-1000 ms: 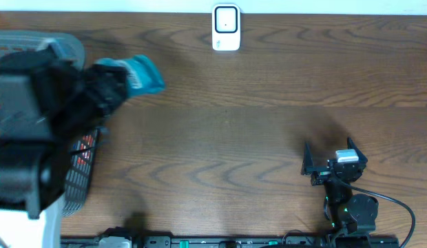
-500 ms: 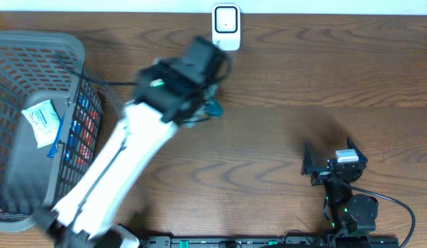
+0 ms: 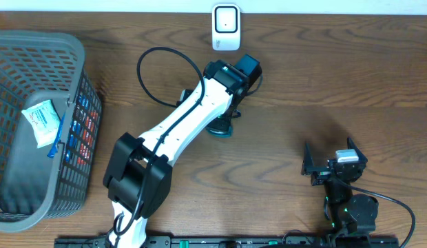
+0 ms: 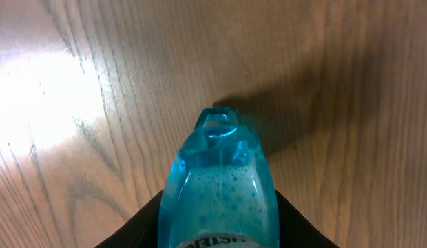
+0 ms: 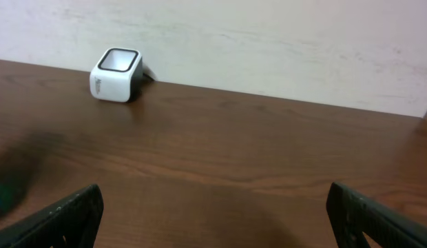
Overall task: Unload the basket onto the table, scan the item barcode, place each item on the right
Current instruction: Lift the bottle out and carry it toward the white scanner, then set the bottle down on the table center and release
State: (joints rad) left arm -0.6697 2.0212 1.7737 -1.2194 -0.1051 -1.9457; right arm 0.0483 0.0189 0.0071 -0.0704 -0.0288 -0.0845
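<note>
The item is a clear blue bottle (image 4: 220, 182) of bubbly liquid, and my left gripper (image 4: 220, 231) is shut on it, a black finger on each side. In the overhead view only the bottle's teal end (image 3: 220, 128) peeks out under the left gripper (image 3: 226, 116), low over the table a little in front of the white scanner (image 3: 226, 27). The scanner (image 5: 116, 65) stands at the table's far edge by the wall. My right gripper (image 3: 332, 158) rests open at the front right, with nothing between its fingers (image 5: 70, 215).
A grey plastic basket (image 3: 81, 56) stands at the left edge with a white packet (image 3: 41, 122) and other goods inside. The left arm's black cable (image 3: 153, 54) loops over the table between basket and scanner.
The left arm has swung from over the basket to the table's middle with the blue bottle in its grip, ending in front of the scanner. The right arm has not moved.
</note>
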